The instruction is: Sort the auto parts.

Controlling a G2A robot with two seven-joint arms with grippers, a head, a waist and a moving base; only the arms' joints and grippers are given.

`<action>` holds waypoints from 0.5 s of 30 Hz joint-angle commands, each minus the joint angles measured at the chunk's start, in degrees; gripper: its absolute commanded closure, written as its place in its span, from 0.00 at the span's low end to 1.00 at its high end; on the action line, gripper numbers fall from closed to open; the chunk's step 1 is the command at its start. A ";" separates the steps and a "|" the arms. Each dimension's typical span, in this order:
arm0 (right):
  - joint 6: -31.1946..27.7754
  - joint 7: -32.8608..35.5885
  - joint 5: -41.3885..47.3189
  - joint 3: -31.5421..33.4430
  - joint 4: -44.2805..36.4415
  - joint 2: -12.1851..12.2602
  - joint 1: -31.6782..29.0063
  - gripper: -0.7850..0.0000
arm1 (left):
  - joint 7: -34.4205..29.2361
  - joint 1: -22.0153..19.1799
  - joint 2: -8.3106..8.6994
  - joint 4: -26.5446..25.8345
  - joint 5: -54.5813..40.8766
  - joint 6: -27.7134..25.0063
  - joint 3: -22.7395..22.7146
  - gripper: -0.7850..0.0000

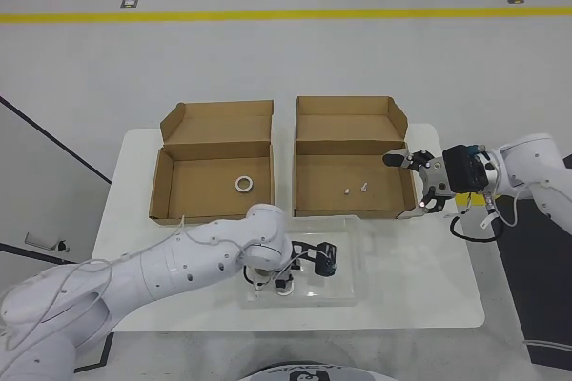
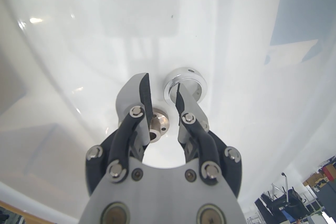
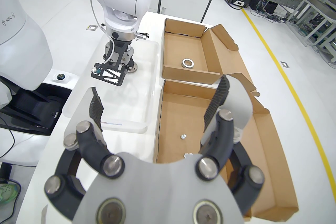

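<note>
- The white surface [image 1: 429,286] carries two open cardboard boxes side by side at the far side and a clear plastic tray [image 1: 348,257] nearer the robot.
- The left box [image 1: 162,186] has one silver ring [image 1: 241,183] lying flat on its floor.
- The right box [image 1: 324,171] has two small metal parts [image 1: 347,190] near the middle of its floor, close together.
- The right gripper [image 1: 410,181] hangs over the right box's outer wall, its fingers spread wide and holding nothing.
- The left gripper [image 2: 161,80] is down inside the tray, fingers parted and not clamped. One fingertip dips into the bore of a second silver ring [image 2: 183,72], and the other stands just outside it.
- A small brass-coloured flanged part [image 2: 160,121] lies on the tray floor just beside that ring, partly under the outer finger.
</note>
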 commanded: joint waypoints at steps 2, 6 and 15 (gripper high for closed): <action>0.00 0.00 0.00 0.00 0.00 0.00 0.00 0.00 | -0.02 -0.14 0.28 -0.31 -0.07 0.02 0.00 0.65; 0.00 0.00 0.00 0.00 0.00 0.00 0.00 0.00 | 0.05 -0.23 0.61 -0.61 -0.04 -0.05 0.00 0.64; 0.00 0.00 0.00 0.00 0.00 0.00 0.00 0.00 | 0.29 1.17 0.67 0.64 2.60 -0.29 0.00 0.65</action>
